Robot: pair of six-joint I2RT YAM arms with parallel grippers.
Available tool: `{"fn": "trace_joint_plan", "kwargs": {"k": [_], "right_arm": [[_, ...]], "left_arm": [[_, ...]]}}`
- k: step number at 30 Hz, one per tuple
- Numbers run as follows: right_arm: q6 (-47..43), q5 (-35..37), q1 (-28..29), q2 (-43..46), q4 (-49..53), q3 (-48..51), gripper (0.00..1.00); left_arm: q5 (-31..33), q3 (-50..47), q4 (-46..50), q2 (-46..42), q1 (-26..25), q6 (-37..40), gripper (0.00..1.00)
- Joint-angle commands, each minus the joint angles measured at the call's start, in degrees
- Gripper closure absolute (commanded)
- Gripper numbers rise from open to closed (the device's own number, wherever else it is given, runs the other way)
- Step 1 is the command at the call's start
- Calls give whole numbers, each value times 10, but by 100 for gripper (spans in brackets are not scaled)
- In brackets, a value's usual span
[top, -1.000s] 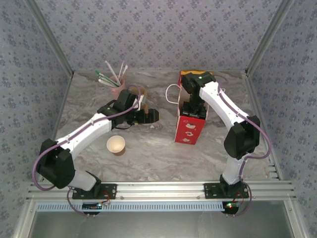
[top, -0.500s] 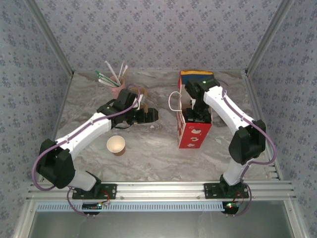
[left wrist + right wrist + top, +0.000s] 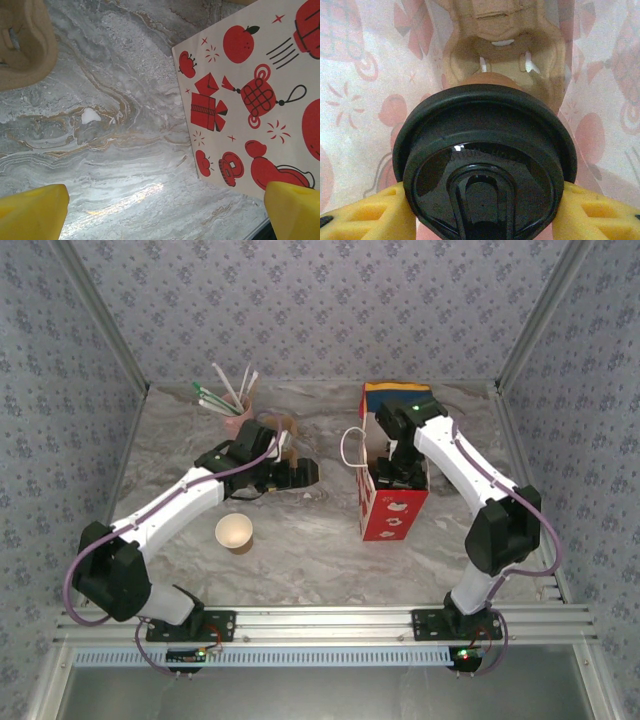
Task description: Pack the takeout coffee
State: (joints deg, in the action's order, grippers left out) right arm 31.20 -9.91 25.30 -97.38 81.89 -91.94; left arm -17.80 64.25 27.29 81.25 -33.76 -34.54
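Takeout coffee [image 3: 482,165] sits low in the frame, inside the paper bag [image 3: 360,75], held by the right end effector [image 3: 485,210]. Left end effector [image 3: 162,210] is wide open over the tabletop [image 3: 100,125].

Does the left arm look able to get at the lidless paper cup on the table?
Probably yes: the paper cup stands alone on bare table beside the left arm, whose jaws are open and empty.

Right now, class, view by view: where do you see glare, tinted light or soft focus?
Left wrist: a pale glare streak on the marble table, the yellow fingertips soft at the corners. Right wrist: warm pink light filtering through the paper bag, a pinpoint highlight on the black lid of the takeout coffee. Top external: even, soft lighting, faint shadows.
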Motion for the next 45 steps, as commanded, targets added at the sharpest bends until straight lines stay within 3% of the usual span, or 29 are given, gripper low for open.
{"fn": "trace_joint_plan", "kwargs": {"k": [1,17,45], "right_arm": [[41,-1,4,12,-7,10,40],[36,15,11,-20,1,-4,40],[16,37,-3,-18,12,-15,40]], "left_arm": [[-18,25,10,-20,-3,6,0],[-21,32,28,-40,-6,46,0],[-15,22,27,-46,-17,43,0]]}}
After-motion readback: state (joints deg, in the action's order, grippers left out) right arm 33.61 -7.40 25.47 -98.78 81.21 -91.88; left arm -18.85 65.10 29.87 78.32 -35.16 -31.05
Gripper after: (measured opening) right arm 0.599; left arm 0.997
